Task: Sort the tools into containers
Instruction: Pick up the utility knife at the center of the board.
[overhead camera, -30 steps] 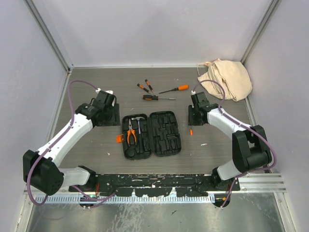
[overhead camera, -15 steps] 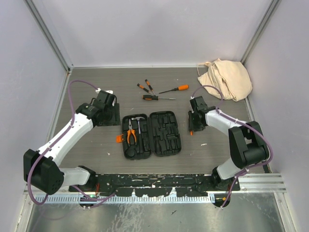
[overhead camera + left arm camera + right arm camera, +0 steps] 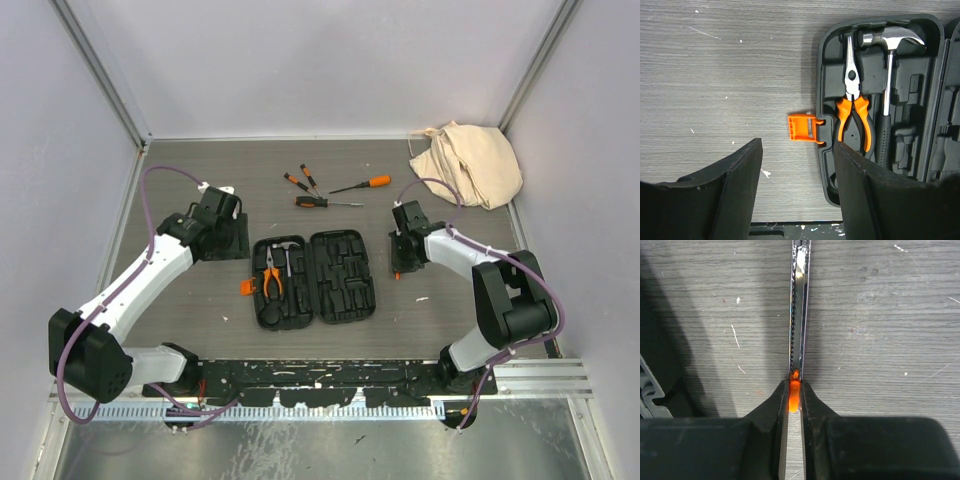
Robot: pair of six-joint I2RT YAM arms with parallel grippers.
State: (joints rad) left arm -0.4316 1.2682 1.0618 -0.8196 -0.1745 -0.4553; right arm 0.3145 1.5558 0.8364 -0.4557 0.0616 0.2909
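Over the last second the right gripper (image 3: 399,262) has moved from above the slim metal tool with a toothed edge and an orange nub (image 3: 800,315) down onto it. Its fingers are now pinched tight on the orange part, and the toothed metal strip runs straight out ahead of them. The tool seems to lie flat on the grey wood-grain table (image 3: 200,180), so the grasp looks made but the lift not yet begun. That would make letting go of it again close by the likely next step. The left gripper (image 3: 797,195) has not shifted in that time. It hangs with its fingers spread wide and empty, just off the left edge of the black hard plastic clamshell tool case (image 3: 340,285). The case lies open and flat at the middle of the table, between the two arms, a short way left of the gripped tool, with its small orange latch (image 3: 802,128) sticking out on the left side. Its left half already holds the orange-handled pliers (image 3: 854,110) and, just beside them, the steel-headed hammer (image 3: 887,100). The moulded slots of its right half appear unfilled. Four orange-and-black screwdrivers (image 3: 315,190) lie loose on the table beyond the case, so sorting is judged under halfway. The beige cloth bag (image 3: 468,162) sits crumpled in the far right corner, well apart.
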